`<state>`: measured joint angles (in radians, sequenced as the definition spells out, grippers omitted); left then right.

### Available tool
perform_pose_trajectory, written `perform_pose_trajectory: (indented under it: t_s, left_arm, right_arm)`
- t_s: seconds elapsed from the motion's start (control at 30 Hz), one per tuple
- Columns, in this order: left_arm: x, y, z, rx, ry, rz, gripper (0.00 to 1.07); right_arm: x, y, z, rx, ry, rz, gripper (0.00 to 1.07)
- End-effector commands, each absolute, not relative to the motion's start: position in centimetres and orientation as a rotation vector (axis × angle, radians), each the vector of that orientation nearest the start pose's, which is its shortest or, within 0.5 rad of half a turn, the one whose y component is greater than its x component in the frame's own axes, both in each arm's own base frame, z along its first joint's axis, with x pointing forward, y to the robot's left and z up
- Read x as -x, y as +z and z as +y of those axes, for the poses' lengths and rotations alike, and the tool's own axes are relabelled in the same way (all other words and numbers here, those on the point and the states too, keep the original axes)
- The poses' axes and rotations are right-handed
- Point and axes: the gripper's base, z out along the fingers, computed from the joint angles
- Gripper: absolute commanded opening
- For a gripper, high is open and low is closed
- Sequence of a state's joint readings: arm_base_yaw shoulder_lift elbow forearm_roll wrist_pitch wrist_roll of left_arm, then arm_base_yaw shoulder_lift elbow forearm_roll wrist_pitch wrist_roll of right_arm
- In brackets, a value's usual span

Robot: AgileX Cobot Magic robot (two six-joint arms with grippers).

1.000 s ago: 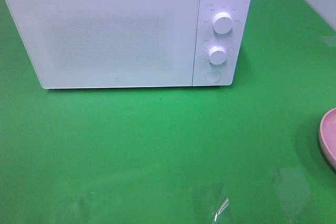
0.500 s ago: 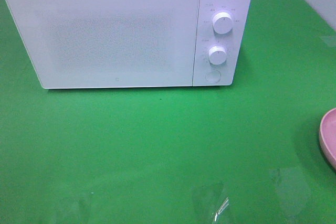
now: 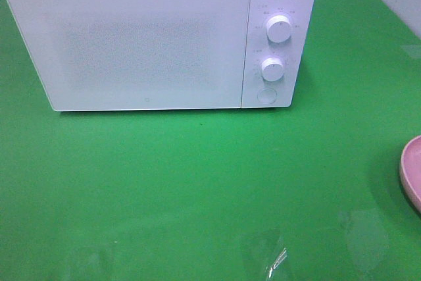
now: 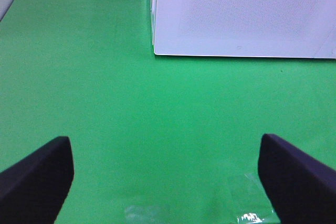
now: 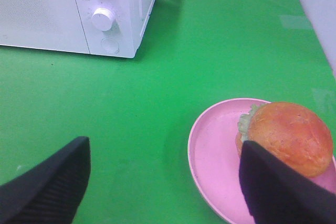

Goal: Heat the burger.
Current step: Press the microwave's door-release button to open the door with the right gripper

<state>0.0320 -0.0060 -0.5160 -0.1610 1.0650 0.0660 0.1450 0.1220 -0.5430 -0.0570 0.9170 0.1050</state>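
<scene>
- Underneath everything, a glossy green table (image 3: 197,176).
- At 11 o'clock on it in the high view, a white microwave (image 3: 145,44): door closed, two knobs (image 3: 279,29) and a round button (image 3: 266,95) down the strip at its 3 o'clock end.
- At 4 o'clock, cut by the edge of that view, a pink plate (image 5: 215,150), well apart from the microwave.
- On that plate, off centre toward the side away from the microwave, the burger (image 5: 289,137); out of the high view altogether.
- Probably light and soft: a glossy bun likely to slip, easy to squash, halves apt to slide on the lettuce.
- Best pinched gently across the sides with both bun halves caught together, or carried by the plate's rim instead.
- Near the plate, the right gripper (image 5: 164,150): released, jaws spread wide, nothing between them.
- Over bare table before the microwave's 9 o'clock end, the left gripper (image 4: 165,148): likewise spread and empty.
</scene>
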Motion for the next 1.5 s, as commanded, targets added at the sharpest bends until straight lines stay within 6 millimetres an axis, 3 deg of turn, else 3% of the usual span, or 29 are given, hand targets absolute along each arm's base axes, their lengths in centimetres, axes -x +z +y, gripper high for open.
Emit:
perform_pose_trajectory:
  t_s: [0.03, 0.3, 0.83, 1.03, 1.17, 1.27, 1.5]
  left_arm:
    - [0.9, 28.2, -1.4, -0.041, -0.141, 2.018, 0.87]
    - [0.9, 28.2, -1.4, -0.041, -0.141, 2.018, 0.87]
    - [0.9, 28.2, -1.4, -0.041, -0.141, 2.018, 0.87]
    - [0.9, 28.2, -1.4, -0.041, -0.141, 2.018, 0.87]
    - [0.9, 28.2, -1.4, -0.041, -0.141, 2.018, 0.87]
    - [0.9, 28.2, -1.4, -0.041, -0.141, 2.018, 0.87]
    - [0.9, 28.2, -1.4, -0.041, -0.141, 2.018, 0.87]
  right_arm:
    - [-2.6, 30.6, 0.0, 0.044, 0.095, 1.962, 0.75]
    - [-4.7, 31.3, 0.3, 0.051, 0.102, 1.906, 0.75]
    - [-9.3, 29.0, 1.2, 0.070, 0.122, 1.790, 0.75]
    - [-11.8, 28.8, 1.6, 0.077, 0.128, 1.786, 0.75]
    - [-14.8, 28.1, 2.1, 0.081, 0.138, 1.777, 0.75]
    - [-15.2, 28.1, 2.2, 0.081, 0.141, 1.766, 0.75]
    - [-18.5, 26.6, 2.6, 0.070, 0.149, 1.674, 0.75]
